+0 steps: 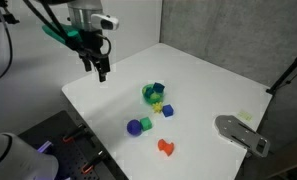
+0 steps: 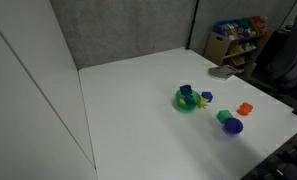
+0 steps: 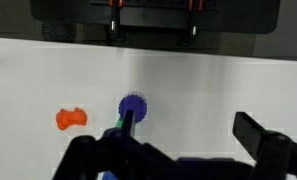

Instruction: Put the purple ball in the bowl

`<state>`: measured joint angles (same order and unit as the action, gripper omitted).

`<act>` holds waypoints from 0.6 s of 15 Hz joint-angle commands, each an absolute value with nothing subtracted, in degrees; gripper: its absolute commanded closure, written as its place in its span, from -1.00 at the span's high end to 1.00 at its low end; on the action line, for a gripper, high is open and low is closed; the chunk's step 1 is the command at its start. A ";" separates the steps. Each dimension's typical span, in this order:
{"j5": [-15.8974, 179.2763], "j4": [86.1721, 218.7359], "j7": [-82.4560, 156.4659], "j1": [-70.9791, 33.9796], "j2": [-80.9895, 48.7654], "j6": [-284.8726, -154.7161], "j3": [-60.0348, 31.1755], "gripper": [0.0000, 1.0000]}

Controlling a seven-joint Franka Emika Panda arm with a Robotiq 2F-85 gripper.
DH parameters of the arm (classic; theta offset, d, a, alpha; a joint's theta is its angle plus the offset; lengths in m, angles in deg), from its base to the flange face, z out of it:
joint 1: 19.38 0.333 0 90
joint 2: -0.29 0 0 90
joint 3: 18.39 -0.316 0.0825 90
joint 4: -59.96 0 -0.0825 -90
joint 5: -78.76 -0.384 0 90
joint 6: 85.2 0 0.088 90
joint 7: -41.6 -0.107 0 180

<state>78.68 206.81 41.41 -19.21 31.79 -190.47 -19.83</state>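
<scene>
The purple ball (image 1: 135, 127) lies on the white table near the front, touching or next to a small green cube (image 1: 146, 123). It also shows in the other exterior view (image 2: 233, 127) and in the wrist view (image 3: 134, 106). The green bowl (image 1: 150, 96) stands mid-table with a blue piece in it; it also shows in an exterior view (image 2: 186, 102). My gripper (image 1: 96, 66) hangs open and empty above the table's far left part, well away from ball and bowl. In the wrist view its fingers (image 3: 188, 135) are spread wide. The bowl is out of the wrist view.
A yellow piece (image 1: 158, 105) and a blue cube (image 1: 168, 112) lie beside the bowl. An orange toy (image 1: 166, 147) lies near the front edge and shows in the wrist view (image 3: 71, 118). A grey object (image 1: 238, 130) lies at the right edge.
</scene>
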 commanded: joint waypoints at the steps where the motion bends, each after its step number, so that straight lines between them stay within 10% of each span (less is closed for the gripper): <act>1: 81.33 207.41 38.63 -21.49 26.46 -197.42 -19.39 1.00; 9: 87.28 212.49 26.95 -26.64 11.57 -221.55 -18.99 1.00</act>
